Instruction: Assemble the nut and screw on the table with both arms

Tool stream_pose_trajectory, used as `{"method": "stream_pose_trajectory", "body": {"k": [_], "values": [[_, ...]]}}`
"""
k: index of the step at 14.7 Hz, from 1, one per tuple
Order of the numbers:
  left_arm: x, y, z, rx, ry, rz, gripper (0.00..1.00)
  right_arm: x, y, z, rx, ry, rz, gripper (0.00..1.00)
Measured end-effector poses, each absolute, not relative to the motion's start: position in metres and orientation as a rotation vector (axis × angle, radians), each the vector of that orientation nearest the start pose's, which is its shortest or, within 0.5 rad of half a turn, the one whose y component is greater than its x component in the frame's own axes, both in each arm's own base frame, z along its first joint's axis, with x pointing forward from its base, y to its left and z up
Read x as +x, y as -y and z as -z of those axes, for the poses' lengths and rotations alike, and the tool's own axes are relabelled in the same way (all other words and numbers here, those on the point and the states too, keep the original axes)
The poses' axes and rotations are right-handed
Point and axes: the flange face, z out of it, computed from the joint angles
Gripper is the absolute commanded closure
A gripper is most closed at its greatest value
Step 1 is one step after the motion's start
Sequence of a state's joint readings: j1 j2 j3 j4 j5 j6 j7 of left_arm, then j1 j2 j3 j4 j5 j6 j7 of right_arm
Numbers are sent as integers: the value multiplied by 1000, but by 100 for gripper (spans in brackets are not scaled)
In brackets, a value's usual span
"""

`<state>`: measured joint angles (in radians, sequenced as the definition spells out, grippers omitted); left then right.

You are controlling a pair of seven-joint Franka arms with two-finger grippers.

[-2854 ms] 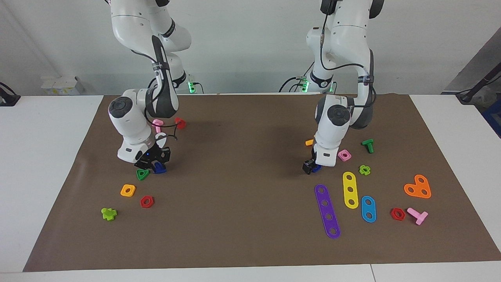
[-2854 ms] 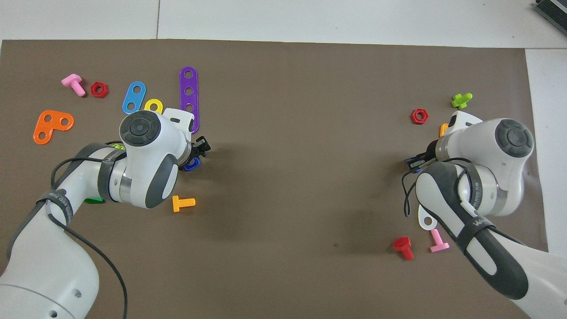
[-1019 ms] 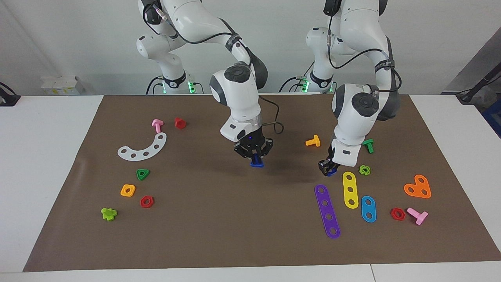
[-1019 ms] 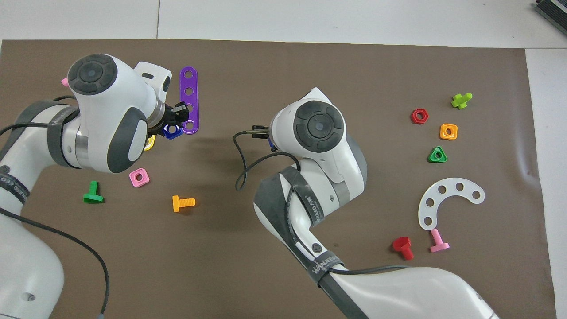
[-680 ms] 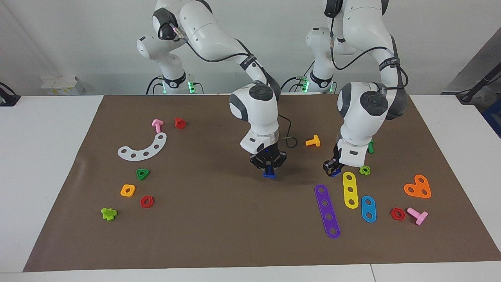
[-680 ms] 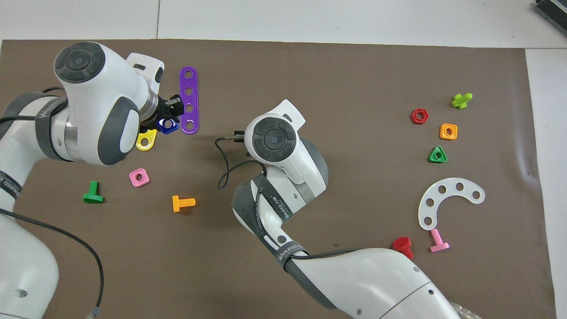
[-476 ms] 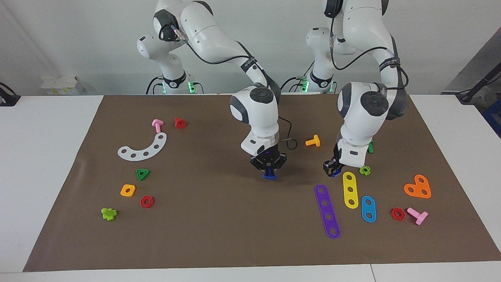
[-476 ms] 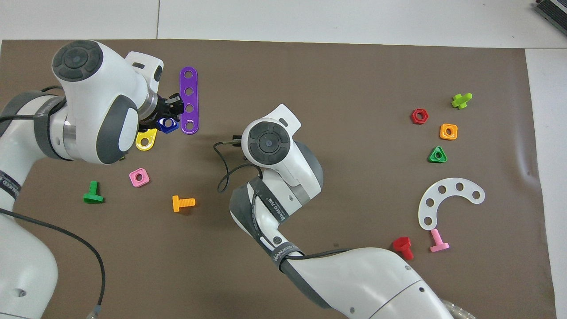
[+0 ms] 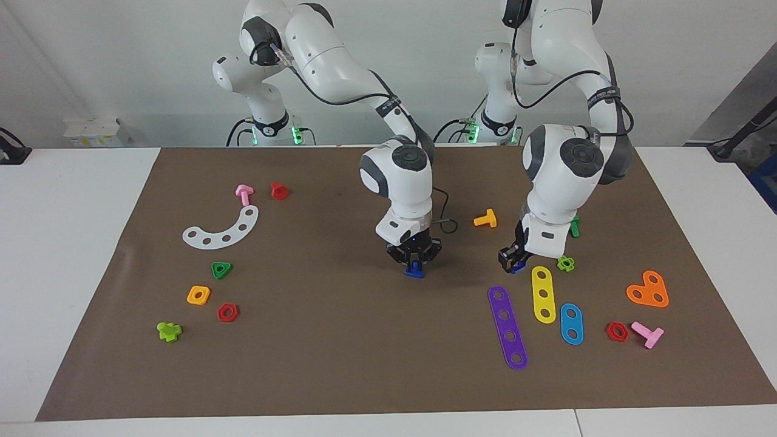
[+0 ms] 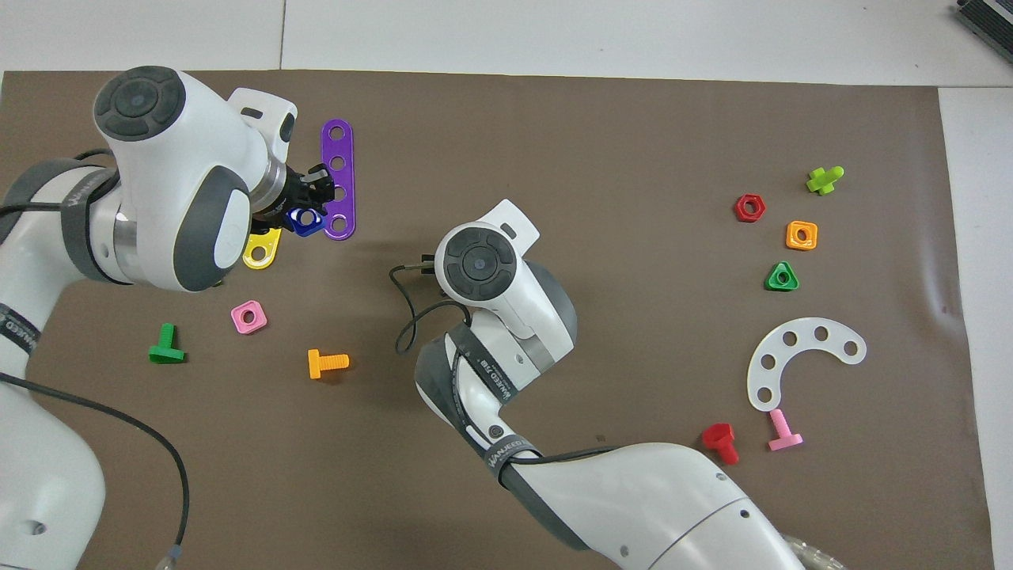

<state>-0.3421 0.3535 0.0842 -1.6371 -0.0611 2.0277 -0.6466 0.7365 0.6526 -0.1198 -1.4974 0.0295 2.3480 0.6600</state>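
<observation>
Legible text, one item:

1. Grey strap on the right arm's [image 10: 506, 372] forearm, overhead view: light capital lettering in two places, once on the band [image 10: 492, 374] below the wrist housing and once lower down by the cable clip [image 10: 501, 457]. It appears to read "WANJEED"; the characters after it cannot be made out.

The left arm's [image 10: 47, 237] grey strap carries similar lettering, cut off at the picture's edge, unreadable. Nothing else is legible.

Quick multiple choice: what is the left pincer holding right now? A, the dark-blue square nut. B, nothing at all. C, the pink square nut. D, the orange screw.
A: the left pincer is shut on the dark-blue square nut, beside the purple strip.
</observation>
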Motion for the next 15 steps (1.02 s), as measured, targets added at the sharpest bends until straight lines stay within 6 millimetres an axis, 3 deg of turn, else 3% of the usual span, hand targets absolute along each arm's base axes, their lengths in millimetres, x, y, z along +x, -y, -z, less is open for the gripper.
{"method": "stream_pose_trajectory", "body": {"k": [2, 3, 5, 9, 12, 15], "values": [[636, 189, -417, -3128, 630, 30, 100, 592, -431, -317, -3040, -58, 316, 0], [633, 197, -417, -3137, 617, 27, 100, 598, -423, -331, -3030, -78, 339, 0], [626, 221, -417, -3149, 578, 20, 100, 615, -386, -377, -3027, -158, 356, 0], [616, 273, -410, -3148, 598, 22, 100, 639, -262, -478, -3069, -196, 312, 0], [613, 310, -395, -3141, 622, 17, 100, 642, -181, -521, -3092, -202, 275, 0], [607, 336, -381, -3140, 625, 9, 100, 631, -110, -560, -3111, -202, 218, 0]]}}
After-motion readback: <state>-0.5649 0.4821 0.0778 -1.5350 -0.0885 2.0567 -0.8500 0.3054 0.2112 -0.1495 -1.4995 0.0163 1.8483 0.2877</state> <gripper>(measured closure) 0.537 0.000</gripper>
